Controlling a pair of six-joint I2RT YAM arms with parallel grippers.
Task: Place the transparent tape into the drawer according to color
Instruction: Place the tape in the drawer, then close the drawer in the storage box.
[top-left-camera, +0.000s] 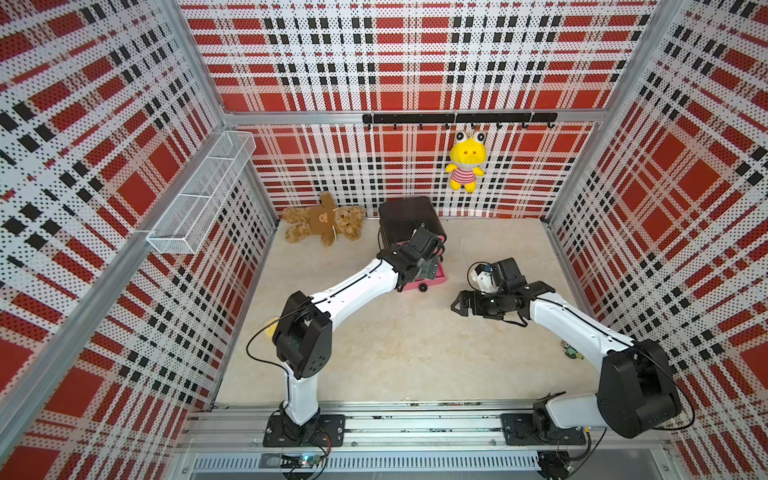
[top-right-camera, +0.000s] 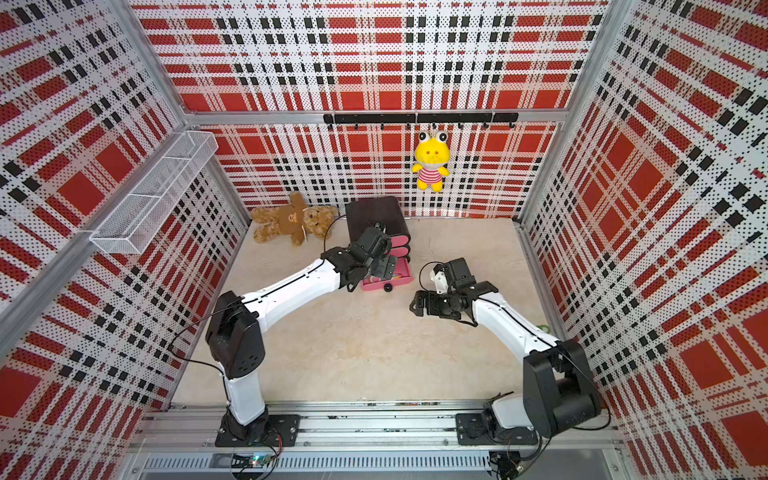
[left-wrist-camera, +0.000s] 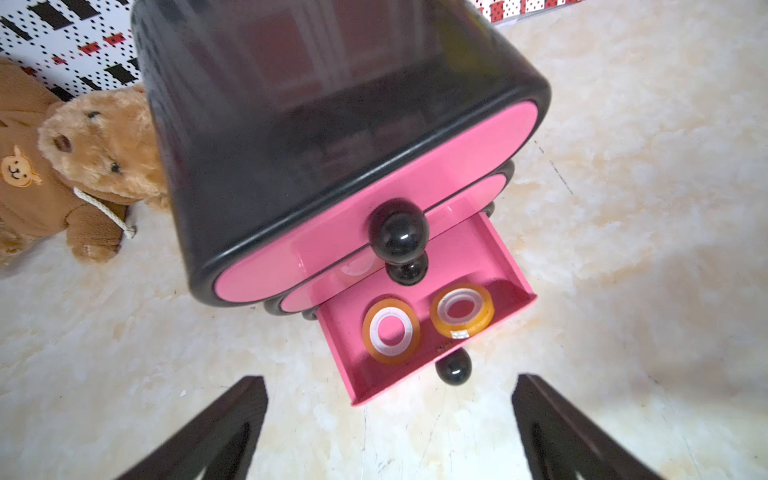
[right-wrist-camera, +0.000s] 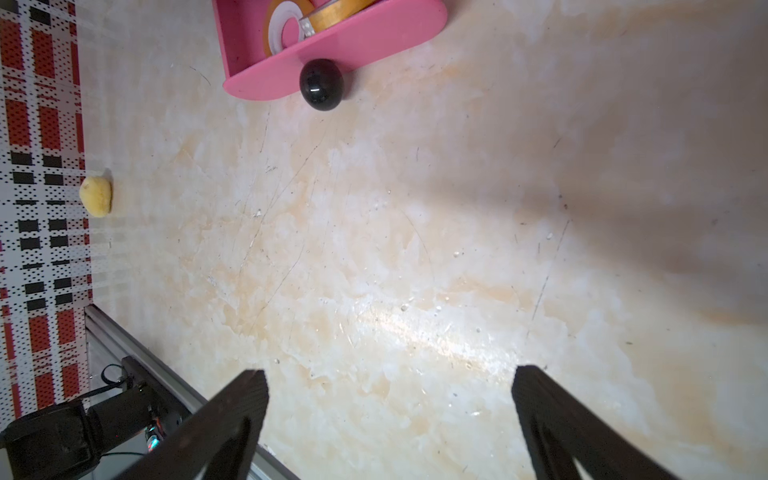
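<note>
1. Two orange transparent tape rings (left-wrist-camera: 390, 331) (left-wrist-camera: 462, 309) with white cores lay flat, just beside each other, inside the pulled-out bottom pink drawer (left-wrist-camera: 510, 257).
2. You could see that this drawer belonged to the small black chest with rounded corners (left-wrist-camera: 316, 124), which stood near the back wall. Its two upper pink fronts were closed, and each one carried a round black knob (left-wrist-camera: 398, 232).
3. Your left gripper (left-wrist-camera: 388, 380) hovered above the front edge of the open drawer. Its black fingers were spread wide and held nothing.
4. Your right gripper (right-wrist-camera: 388, 376) hung over the bare pale marble-pattern tabletop (right-wrist-camera: 415, 249), to the right of the drawer and apart from it. Its jaws were also wide and empty.
5. Beside the chest lay a brown teddy bear (left-wrist-camera: 95, 145), and a yellow plush toy in a red striped shirt (top-left-camera: 465, 162) hung on the back wall.
</note>
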